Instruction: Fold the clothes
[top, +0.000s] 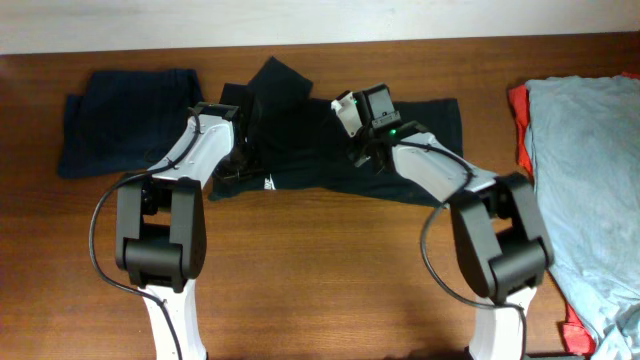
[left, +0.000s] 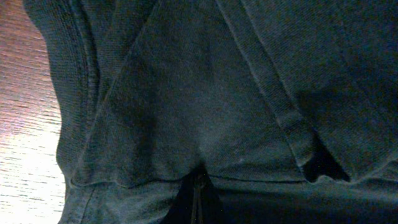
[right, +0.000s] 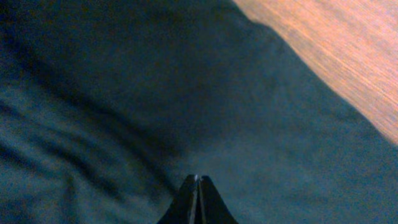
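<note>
- Overhead: the black T-shirt lies spread on the table. The left gripper is on its left part and the right gripper on its right part. A navy garment lies just left of it.
- Left wrist: the left gripper has its jaws closed, tips at a T-shirt fold.
- Right wrist: the right gripper has its jaws closed on the T-shirt; whether cloth is pinched cannot be told.

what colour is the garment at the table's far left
The garment is dark navy, clearest overhead.
</note>
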